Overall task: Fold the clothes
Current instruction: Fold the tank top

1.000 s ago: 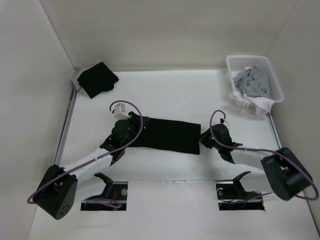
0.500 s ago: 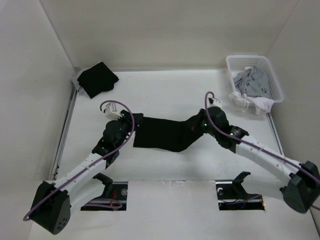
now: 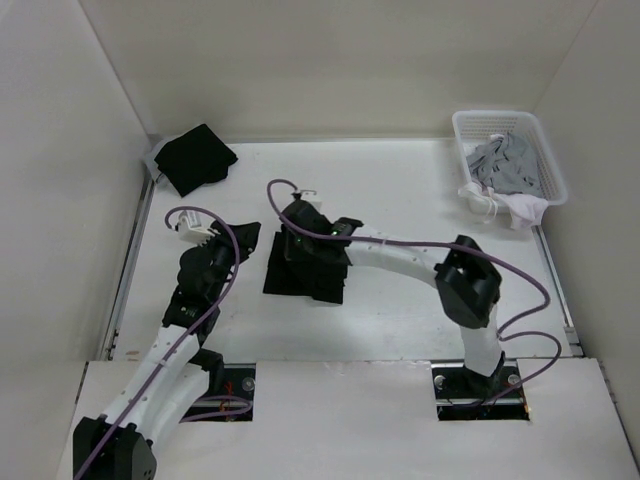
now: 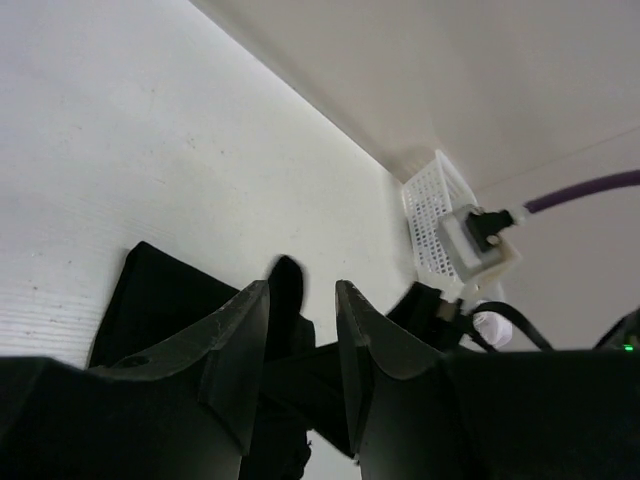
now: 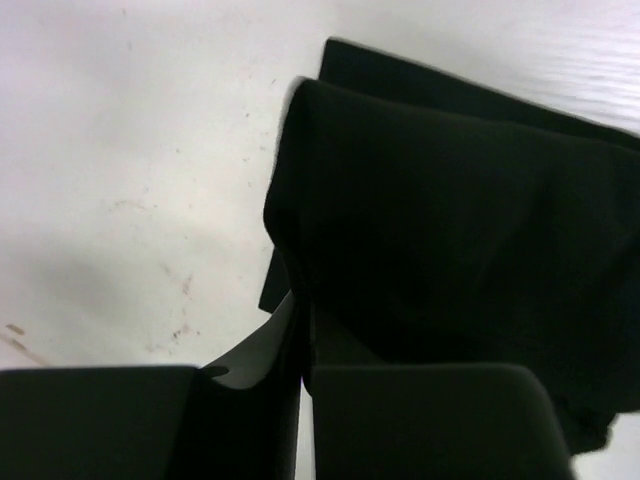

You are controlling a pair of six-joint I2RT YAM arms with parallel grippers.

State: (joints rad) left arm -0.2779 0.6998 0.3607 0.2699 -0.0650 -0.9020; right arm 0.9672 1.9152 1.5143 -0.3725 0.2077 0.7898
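From above, the plain black garment of soft thin fabric (image 3: 305, 280) lay as a compact doubled-over block near the middle of the white table (image 3: 400, 190). The right arm reached across from its base to put the right gripper (image 3: 292, 245) over the garment's far-left part. That view could not show how its jaws stood. The right wrist camera did: the right gripper (image 5: 300, 305) had its fingers pressed together on a raised fold at the garment's (image 5: 450, 200) upper layer, with a lower layer's edge peeking out beyond it on the table (image 5: 130, 130).

The left gripper (image 3: 248, 232) sat just beside the garment's left edge in the overhead view. Only the left wrist camera showed the left gripper (image 4: 301, 290) with a narrow gap between its fingers and nothing in it, the black fabric (image 4: 150, 290) lying beyond the tips.

The garment sat well apart from every wall. Bare table stretched from its right edge to the white plastic basket (image 3: 500, 115) of grey and white clothes in the far-right corner, also glimpsed by the left wrist camera (image 4: 430, 215). A second dark folded cloth (image 3: 195, 158) lay in the far-left corner, well apart from both grippers. Open surface also ran between the garment and the near edge.
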